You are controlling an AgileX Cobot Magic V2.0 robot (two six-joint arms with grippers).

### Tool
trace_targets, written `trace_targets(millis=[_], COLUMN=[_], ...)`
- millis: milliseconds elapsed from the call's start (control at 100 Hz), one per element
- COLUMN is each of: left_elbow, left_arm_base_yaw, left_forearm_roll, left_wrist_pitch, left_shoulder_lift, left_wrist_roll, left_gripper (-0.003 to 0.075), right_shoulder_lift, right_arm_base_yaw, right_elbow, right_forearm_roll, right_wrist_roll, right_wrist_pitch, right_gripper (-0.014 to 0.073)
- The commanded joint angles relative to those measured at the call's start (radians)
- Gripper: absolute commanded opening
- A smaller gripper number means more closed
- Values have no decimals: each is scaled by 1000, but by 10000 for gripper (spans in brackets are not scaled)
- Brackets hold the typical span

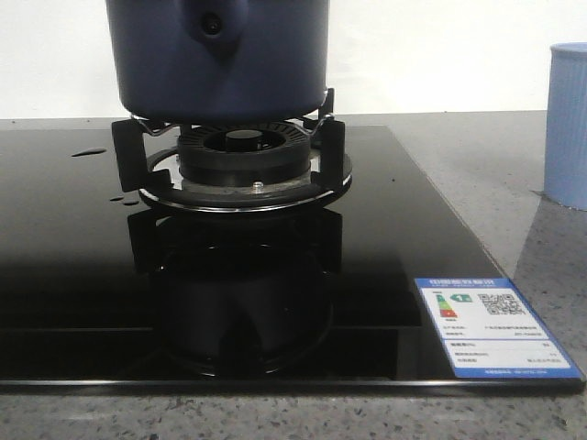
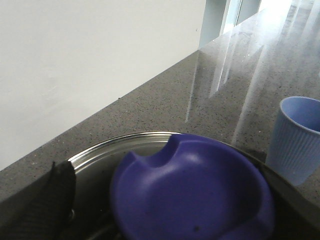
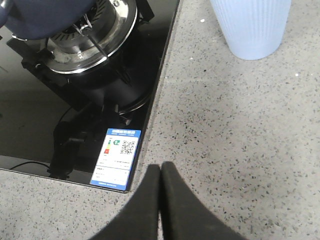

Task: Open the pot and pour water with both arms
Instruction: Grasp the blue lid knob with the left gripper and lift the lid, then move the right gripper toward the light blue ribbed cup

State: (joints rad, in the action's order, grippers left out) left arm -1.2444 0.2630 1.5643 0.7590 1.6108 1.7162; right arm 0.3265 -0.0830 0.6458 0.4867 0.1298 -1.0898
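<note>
The pot (image 1: 217,57) is sitting upright on the burner grate (image 1: 229,151) of the black glass cooktop (image 1: 83,275), which is set into the speckled grey desk (image 1: 514,183). Its handle bracket with the round rivet faces the front camera, so the handle side points toward the robot.

The right end effector (image 3: 160,200) hovers over the bare desk just off the corner of the cooktop near the energy label sticker (image 3: 116,157). Its two dark fingers are pressed flat together with nothing between them, so it's clenched on air. From there the pot is well apart, across the cooktop and off to the robot's left, with only a bit of its blue side visible in the right wrist view. The pale-blue ribbed cup (image 3: 250,25) stands on the desk ahead of that end effector.

On the left wrist view, a dark-blue lid knob (image 2: 192,192) fills the area right under the camera, with the lid's shiny metal rim (image 2: 125,142) around it. Two dark fingers show, one on each side of the knob, but I can't tell if the left end effector is grasping anything or released.
</note>
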Motion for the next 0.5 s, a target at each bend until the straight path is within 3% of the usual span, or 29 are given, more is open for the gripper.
trace_targets(millis=[0,270,490], left_elbow=[-32,-32,-32], left_arm_base_yaw=[9,16,16], left_forearm_roll=[76,81,141], left_wrist_pitch=[27,29,24], left_shoulder_lift=[-33,-33,-35], left_wrist_roll=[6,6,6], left_gripper=[571,351,314], right_shoulder_lift=[21,21,21], right_arm_base_yaw=[4,4,4], right_elbow=[30,30,30], right_forearm_roll=[29,29,29], right_wrist_roll=[12,12,12], right_wrist_pitch=[51,49,49], right_gripper=[-67,-67,-67])
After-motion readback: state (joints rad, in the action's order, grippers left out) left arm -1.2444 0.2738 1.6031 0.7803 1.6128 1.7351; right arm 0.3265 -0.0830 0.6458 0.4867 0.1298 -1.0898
